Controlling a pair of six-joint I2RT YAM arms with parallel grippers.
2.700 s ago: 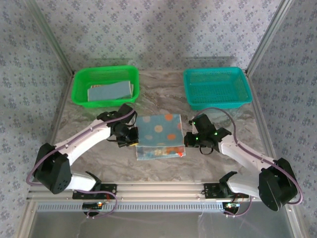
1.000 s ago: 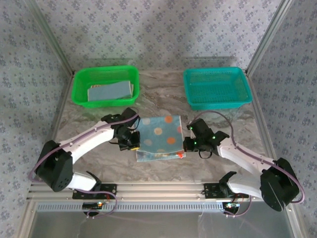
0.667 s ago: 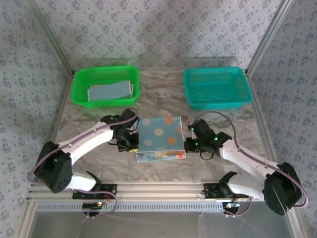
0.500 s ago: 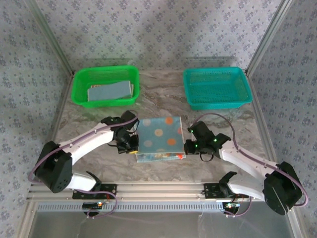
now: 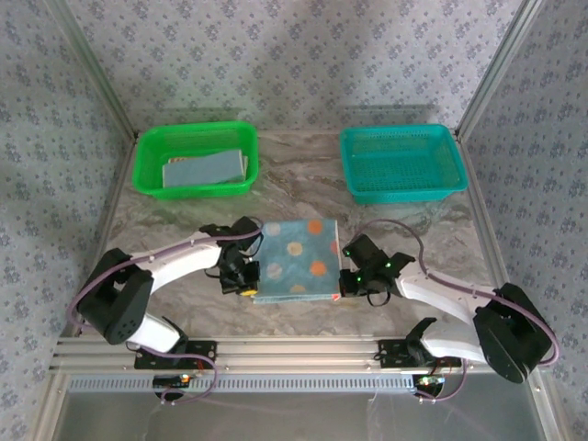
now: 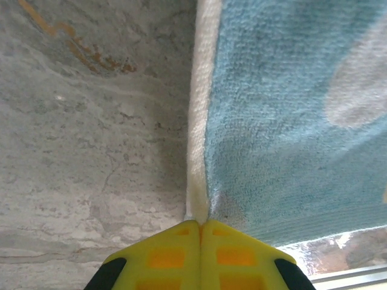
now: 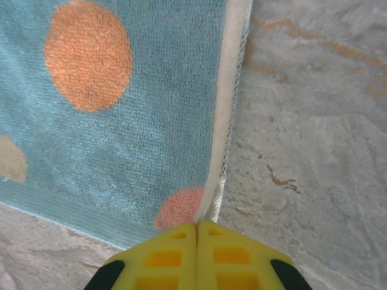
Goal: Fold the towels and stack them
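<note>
A light blue towel with orange and yellow spots [image 5: 296, 260] lies folded on the marble table, between the two arms. My left gripper [image 5: 250, 278] is shut on its near left corner; in the left wrist view the yellow fingertips [image 6: 181, 241] pinch the white hem of the towel [image 6: 284, 121]. My right gripper [image 5: 342, 280] is shut on the near right corner, and the right wrist view shows the towel [image 7: 121, 109] with its white hem caught between the closed fingertips [image 7: 175, 241]. Another folded blue towel [image 5: 207, 169] rests in the green basket [image 5: 147, 152].
A teal mesh basket [image 5: 401, 162] stands at the back right with nothing showing inside it. Patterned walls and metal posts close in the table on three sides. The aluminium rail [image 5: 294, 351] carrying both arm bases runs along the near edge.
Both grippers have drawn the towel's raised edge toward the near side and lowered it. The top layer now covers the lower layer, and the arms sit lower and closer to the rail.
</note>
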